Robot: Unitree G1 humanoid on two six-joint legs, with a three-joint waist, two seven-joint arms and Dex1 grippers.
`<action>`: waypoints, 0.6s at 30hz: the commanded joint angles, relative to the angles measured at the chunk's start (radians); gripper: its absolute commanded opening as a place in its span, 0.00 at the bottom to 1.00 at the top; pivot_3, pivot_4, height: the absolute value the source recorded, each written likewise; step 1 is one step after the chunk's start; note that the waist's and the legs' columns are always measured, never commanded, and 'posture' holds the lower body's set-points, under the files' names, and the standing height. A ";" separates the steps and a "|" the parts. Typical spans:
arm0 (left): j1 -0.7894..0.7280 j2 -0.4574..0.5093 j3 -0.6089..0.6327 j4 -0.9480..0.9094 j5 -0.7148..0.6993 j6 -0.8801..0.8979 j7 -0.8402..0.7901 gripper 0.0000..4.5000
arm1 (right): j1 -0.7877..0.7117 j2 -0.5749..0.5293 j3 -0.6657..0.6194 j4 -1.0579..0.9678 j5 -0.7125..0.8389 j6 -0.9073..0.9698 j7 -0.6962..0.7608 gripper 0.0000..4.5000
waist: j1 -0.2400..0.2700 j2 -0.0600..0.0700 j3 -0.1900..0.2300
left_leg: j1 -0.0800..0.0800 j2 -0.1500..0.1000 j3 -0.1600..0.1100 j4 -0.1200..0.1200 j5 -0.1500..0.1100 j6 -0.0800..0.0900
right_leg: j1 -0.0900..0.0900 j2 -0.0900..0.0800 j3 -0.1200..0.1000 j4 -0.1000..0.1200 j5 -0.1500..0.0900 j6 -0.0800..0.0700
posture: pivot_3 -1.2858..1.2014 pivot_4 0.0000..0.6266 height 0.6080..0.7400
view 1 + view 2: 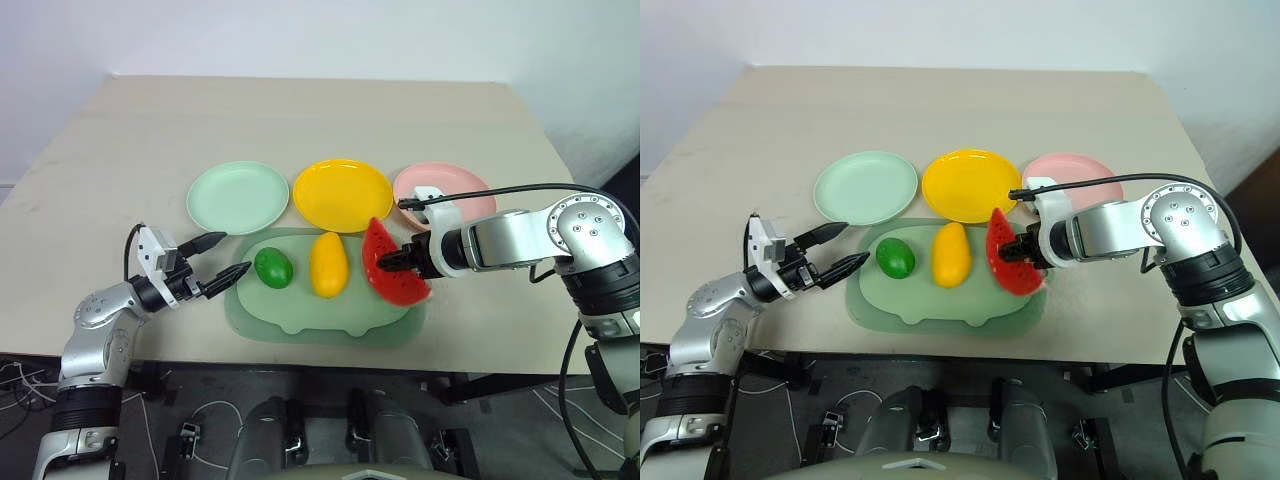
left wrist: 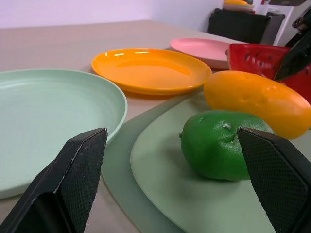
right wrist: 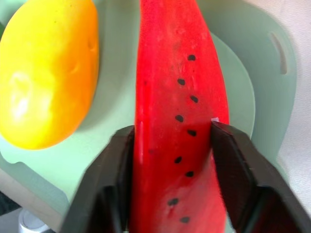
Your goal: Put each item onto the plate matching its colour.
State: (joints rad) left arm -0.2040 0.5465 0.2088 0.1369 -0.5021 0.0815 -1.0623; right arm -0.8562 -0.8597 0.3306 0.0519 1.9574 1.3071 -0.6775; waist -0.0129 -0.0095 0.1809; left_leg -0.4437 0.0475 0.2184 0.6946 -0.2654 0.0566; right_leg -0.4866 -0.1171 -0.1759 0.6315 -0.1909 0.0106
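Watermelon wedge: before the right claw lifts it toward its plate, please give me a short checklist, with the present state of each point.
1. Right claw closed on the watermelon wedge, one finger on each flat side: ok.
2. Wedge free of the mango beside it, a gap showing between them: ok.
3. Pink plate free of other items: cannot tell, the right arm covers part of it.
4. Left claw open, away from the wedge, near the green fruit: ok.
5. Grip firm enough for the lift: cannot tell.
6. Wedge resting on the tray, not yet lifted: ok.
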 commanded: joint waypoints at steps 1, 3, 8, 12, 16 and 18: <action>-0.009 0.007 0.012 -0.008 0.000 -0.015 0.003 1.00 | -0.015 -0.035 -0.021 -0.035 -0.009 0.014 0.028 0.41 | 0.000 0.000 0.000 | 0.000 0.000 0.000 0.000 0.000 0.000 | 0.000 0.000 0.000 0.000 0.000 0.000 | 0.52 0.24 0.67; -0.007 0.010 0.016 -0.009 -0.002 -0.015 0.002 1.00 | -0.023 -0.061 -0.050 -0.049 -0.009 0.016 0.067 0.41 | 0.000 0.000 0.000 | 0.000 0.000 0.000 0.000 0.000 0.000 | 0.000 0.000 0.000 0.000 0.000 0.000 | 0.52 0.24 0.67; -0.006 0.017 0.025 -0.015 -0.007 -0.011 0.003 1.00 | -0.095 -0.084 -0.146 0.057 -0.164 -0.003 0.208 0.41 | -0.003 0.000 0.000 | 0.000 0.000 0.000 0.000 0.000 0.000 | -0.001 0.000 0.000 0.000 0.000 0.001 | 0.52 0.24 0.67; -0.002 0.016 0.025 -0.025 -0.008 -0.010 0.007 1.00 | -0.183 -0.070 -0.132 0.164 -0.480 -0.040 0.413 0.41 | -0.002 0.000 0.000 | -0.001 0.000 0.001 0.000 0.000 0.000 | -0.002 0.001 0.000 0.000 -0.001 0.002 | 0.52 0.24 0.67; -0.001 0.015 0.024 -0.027 -0.005 -0.011 0.011 1.00 | -0.251 -0.026 -0.045 0.314 -0.840 -0.178 0.693 0.41 | -0.003 0.000 0.000 | -0.001 0.000 0.002 0.000 0.000 0.000 | -0.003 0.001 0.001 0.000 -0.001 0.002 | 0.52 0.24 0.67; -0.001 0.016 0.023 -0.029 -0.002 -0.014 0.012 1.00 | -0.272 0.009 -0.009 0.425 -0.999 -0.260 0.808 0.41 | -0.003 0.000 0.000 | -0.002 0.001 0.002 0.000 0.000 0.000 | -0.004 0.001 0.001 0.000 -0.001 0.002 | 0.52 0.24 0.67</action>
State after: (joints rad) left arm -0.2016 0.5514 0.2155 0.1340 -0.5019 0.0807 -1.0544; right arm -1.1006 -0.8640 0.3061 0.4125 1.0876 1.1195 0.0301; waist -0.0163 -0.0090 0.1810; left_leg -0.4454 0.0481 0.2207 0.6943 -0.2656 0.0569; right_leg -0.4906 -0.1165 -0.1752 0.6319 -0.1919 0.0124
